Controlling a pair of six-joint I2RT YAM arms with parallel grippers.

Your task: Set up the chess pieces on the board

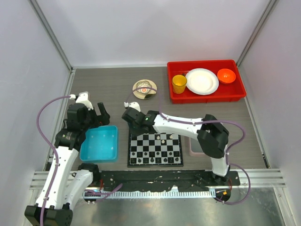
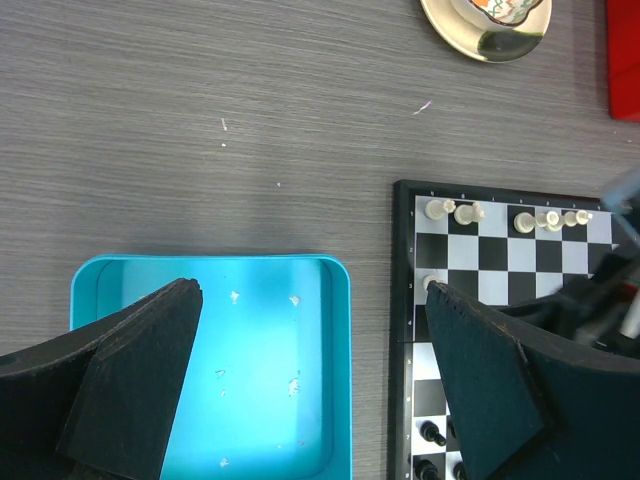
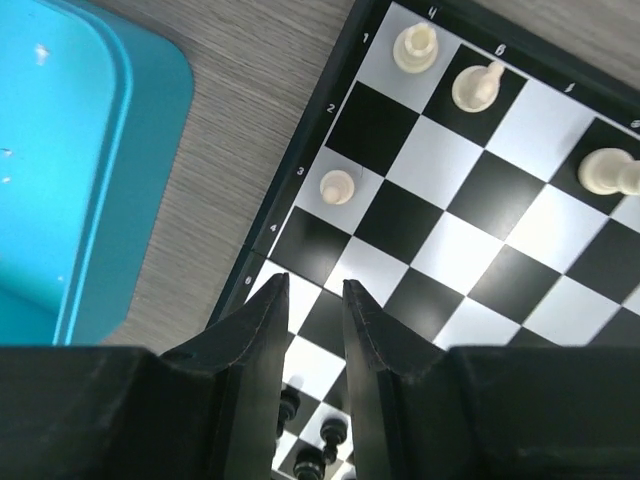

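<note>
The cream chess pieces (image 3: pixel 415 47) stood on the board (image 3: pixel 450 245) ahead of my right fingers (image 3: pixel 313 292). One small pawn (image 3: pixel 337 187) sat on a white square just beyond the tips, and the others were lined along the far row, farther ahead and off to the right. A few black pieces (image 3: pixel 329 432) sat on squares beneath and behind those fingers. My right fingers hung over the squares at the board's left edge, drawn close with only a narrow gap between them and nothing in it. I could not tell how high above the board they were. The blue bin (image 3: pixel 60 150) lay on the bench (image 3: pixel 250 110) to their left, just beside the board but apart from it.

My left fingers (image 2: pixel 315 292) were spread fully wide and held nothing. One hung over the bin and the other near its far edge. Small pale flecks lay on the bin's floor, too small to make out. Ahead and to the right of them sat a round dish (image 2: pixel 487 25). Well beyond my right fingers and to their right, a red tray (image 1: pixel 207 98) held a yellow cup (image 1: pixel 179 84), a white plate (image 1: pixel 202 81) and an orange bowl (image 1: pixel 226 75).
</note>
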